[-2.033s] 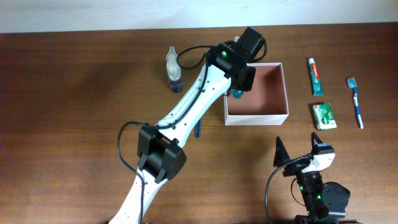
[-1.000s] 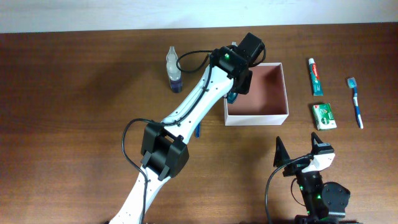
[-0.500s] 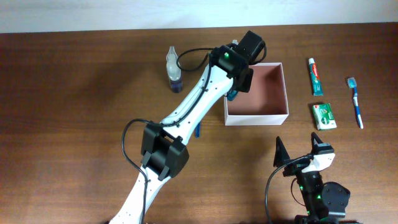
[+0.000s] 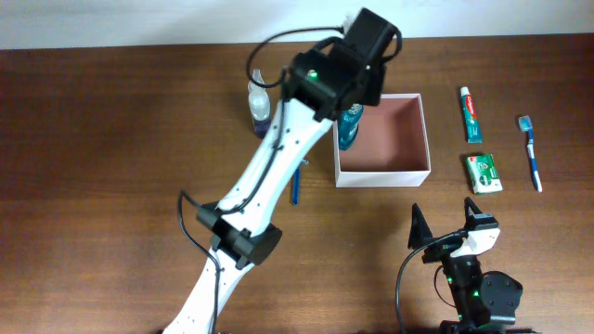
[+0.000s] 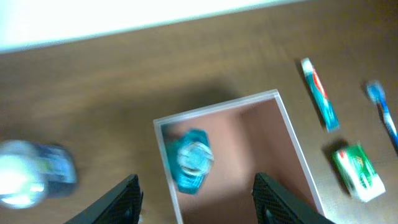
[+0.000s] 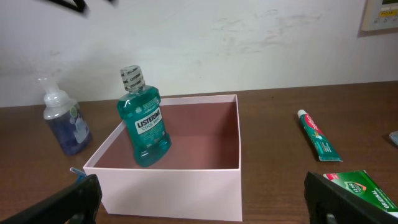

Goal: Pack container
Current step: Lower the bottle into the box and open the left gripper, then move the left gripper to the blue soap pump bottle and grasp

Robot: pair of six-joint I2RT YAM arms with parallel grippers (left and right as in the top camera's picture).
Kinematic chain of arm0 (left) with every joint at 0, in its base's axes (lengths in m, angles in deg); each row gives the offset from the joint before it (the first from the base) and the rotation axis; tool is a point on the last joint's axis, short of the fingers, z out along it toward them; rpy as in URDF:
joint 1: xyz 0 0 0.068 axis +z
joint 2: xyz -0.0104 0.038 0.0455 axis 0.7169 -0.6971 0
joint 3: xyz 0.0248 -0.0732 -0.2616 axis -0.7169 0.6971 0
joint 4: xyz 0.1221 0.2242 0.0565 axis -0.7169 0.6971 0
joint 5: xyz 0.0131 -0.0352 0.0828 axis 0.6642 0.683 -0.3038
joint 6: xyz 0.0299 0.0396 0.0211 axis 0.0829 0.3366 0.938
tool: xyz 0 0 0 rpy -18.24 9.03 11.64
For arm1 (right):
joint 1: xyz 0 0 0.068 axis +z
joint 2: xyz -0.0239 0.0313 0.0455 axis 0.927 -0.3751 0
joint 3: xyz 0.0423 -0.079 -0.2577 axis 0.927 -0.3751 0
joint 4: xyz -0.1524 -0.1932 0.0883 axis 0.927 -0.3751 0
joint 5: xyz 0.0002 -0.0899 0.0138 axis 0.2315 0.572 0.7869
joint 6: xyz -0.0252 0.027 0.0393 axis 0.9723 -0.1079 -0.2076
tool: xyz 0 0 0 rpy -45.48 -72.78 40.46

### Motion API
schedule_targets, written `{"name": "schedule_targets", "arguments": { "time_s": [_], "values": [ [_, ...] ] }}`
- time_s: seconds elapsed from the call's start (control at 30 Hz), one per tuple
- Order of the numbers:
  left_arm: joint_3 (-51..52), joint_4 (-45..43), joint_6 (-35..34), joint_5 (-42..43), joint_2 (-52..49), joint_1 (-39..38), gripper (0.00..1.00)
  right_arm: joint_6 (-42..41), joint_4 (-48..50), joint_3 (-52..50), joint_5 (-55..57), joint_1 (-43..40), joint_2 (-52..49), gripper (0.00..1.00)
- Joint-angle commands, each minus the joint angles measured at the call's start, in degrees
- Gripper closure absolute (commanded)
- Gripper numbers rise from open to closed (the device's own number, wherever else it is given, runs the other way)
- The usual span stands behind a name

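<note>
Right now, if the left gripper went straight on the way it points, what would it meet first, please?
Probably the mouthwash bottle, standing in the container almost directly under the open left gripper; depth is unclear, so it might instead reach the container's floor.

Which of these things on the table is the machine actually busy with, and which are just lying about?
Busy with: square white-walled container with reddish-brown floor; teal mouthwash bottle standing inside it; open left gripper above.
Lying about, likely waiting to be packed: white-and-green toothpaste tube; blue toothbrush; small green box; clear pump bottle of blue liquid.
</note>
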Motion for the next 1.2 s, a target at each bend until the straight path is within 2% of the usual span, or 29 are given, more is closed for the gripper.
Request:
{"name": "schedule_targets", "arguments": {
  "time_s": [0.0, 0.2, 0.33, 0.47, 0.63, 1.17],
  "values": [
    [-2.0, 2.3, 1.1, -8.7, 2.9, 2.8, 0.41, -0.2, -0.3, -0.3, -0.1, 0.3, 0.5, 0.01],
    [-1.4, 8.9, 1.1, -9.4, 3.8, 8.8, 0.41, -0.2, -0.3, -0.3, -0.1, 0.3, 0.5, 0.01],
    [1.9, 10.9, 1.0, -5.7, 3.8, 13.0, 0.40, -0.2, -0.3, -0.3, -0.1, 0.3, 0.5, 0.01],
    [6.5, 9.7, 0.5, -1.1, 3.8, 16.1, 0.40, -0.2, -0.3, -0.3, -0.1, 0.3, 0.5, 0.01],
    [12.6, 6.9, 0.5, -1.0, 3.8, 18.5, 0.40, -0.2, -0.3, -0.3, -0.1, 0.3, 0.5, 0.01],
    [28.1, -2.1, 1.0, 0.5, 3.8, 18.9, 0.40, -0.2, -0.3, -0.3, -0.1, 0.3, 0.5, 0.01]
  ]
}}
